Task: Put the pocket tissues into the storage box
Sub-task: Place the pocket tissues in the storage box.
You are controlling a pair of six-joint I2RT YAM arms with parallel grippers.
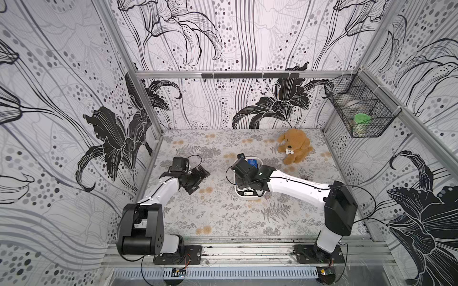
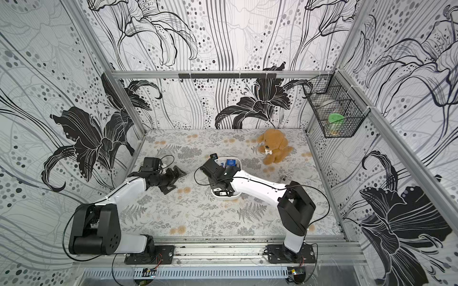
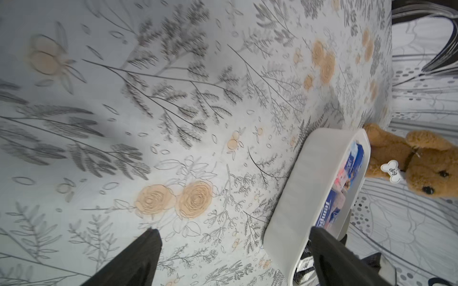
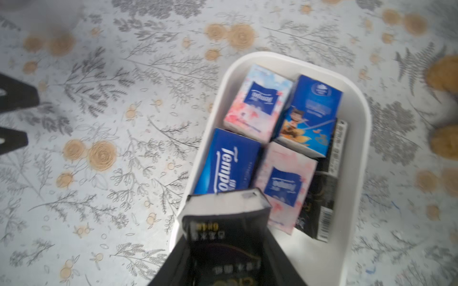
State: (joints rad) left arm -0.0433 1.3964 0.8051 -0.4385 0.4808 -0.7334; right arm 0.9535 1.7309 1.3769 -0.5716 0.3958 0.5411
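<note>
The white storage box (image 1: 249, 197) (image 2: 224, 197) stands mid-table, with my right gripper (image 1: 244, 183) over its near end. In the right wrist view that gripper (image 4: 226, 237) is shut on a black pocket tissue packet (image 4: 224, 222) with white lettering, held just above the box rim (image 4: 361, 173). Several packets lie inside: a pink-white one (image 4: 257, 104), a dark blue cartoon one (image 4: 309, 114), a blue Tempo one (image 4: 230, 163), another pink one (image 4: 285, 183) and a black one (image 4: 324, 198). My left gripper (image 1: 199, 180) (image 3: 233, 231) stands open above bare table, left of the box (image 3: 314, 173).
A brown plush dog (image 1: 295, 146) sits behind and to the right of the box. A black wire basket (image 1: 359, 111) hangs on the right wall. A small dark object (image 1: 306, 177) lies on the table right of the box, close to my right arm.
</note>
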